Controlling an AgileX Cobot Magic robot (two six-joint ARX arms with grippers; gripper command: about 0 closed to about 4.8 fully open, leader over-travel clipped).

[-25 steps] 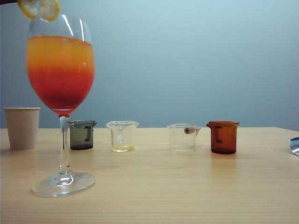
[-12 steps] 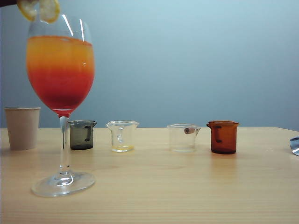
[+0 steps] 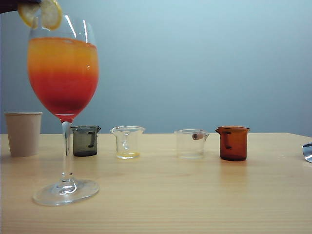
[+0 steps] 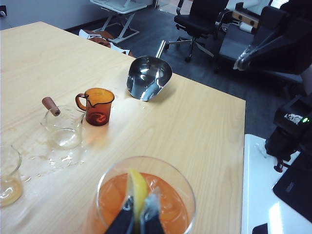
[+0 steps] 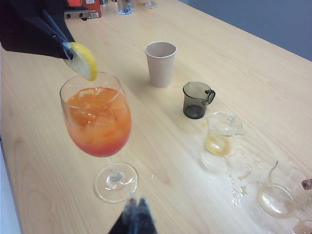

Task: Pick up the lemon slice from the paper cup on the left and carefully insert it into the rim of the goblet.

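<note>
1. Step in hand: the insertion. The pick from the paper cup (image 3: 23, 133) looks done; the cup stands on the worktop (image 3: 195, 195) behind and left of the goblet (image 3: 63, 78), well apart from it.
2. Left end effector (image 4: 139, 214) is above the goblet's mouth, fingers pressed together on the lemon slice (image 4: 138, 190). In its wrist view the slice stands on edge between the fingertips, over the orange drink.
3. Slice position relative to the goblet: at the rim, left-hand side as seen from the front (image 3: 41, 13). From the right wrist view (image 5: 83, 60) its lower edge hangs at the rim line. Can't tell whether it touches the glass or straddles it yet.
4. Right end effector (image 5: 136, 212) hovers over the worktop on the near side of the goblet's foot, as its own camera sees it. Fingertips appear pressed together, nothing in them.
5. Other items to the right of the goblet: dark grey beaker (image 3: 86, 141), clear beaker with a yellow residue (image 3: 127, 142), clear beaker with a stub handle (image 3: 191, 143), amber beaker (image 3: 233, 143). A steel scoop (image 4: 148, 77) lies further beyond the amber one. All well clear of the goblet.
6. Next move, my read: line the slice's cut up with the glass wall and press straight down, slowly, until the slice sits astride the rim. Only then let go.
7. Risk: the goblet is tall, full and on a narrow stem. Any sideways push at the rim could tip it, so the force should be vertical.
</note>
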